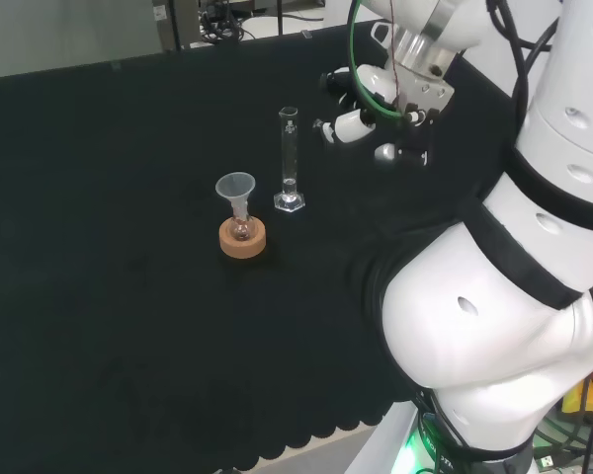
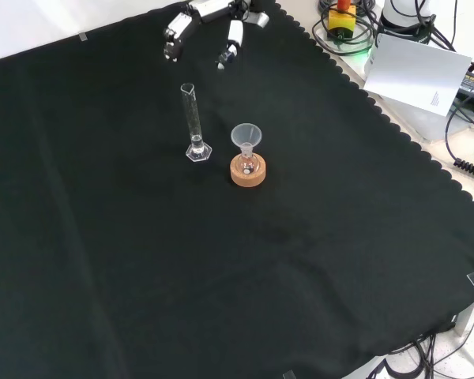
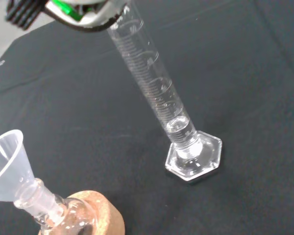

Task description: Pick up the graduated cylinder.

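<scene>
A clear graduated cylinder stands upright on its hexagonal foot in the middle of the black cloth. In the head view the hand hovers to the cylinder's right, a short gap away and not touching it. Its fingers are relaxed and spread, holding nothing. In the front view the hand hangs at the top edge, beyond the cylinder, fingers pointing down toward the cloth.
A small round flask with a clear funnel in its neck sits on a cork ring beside the cylinder. White paper and cables lie off the cloth's scalloped edge.
</scene>
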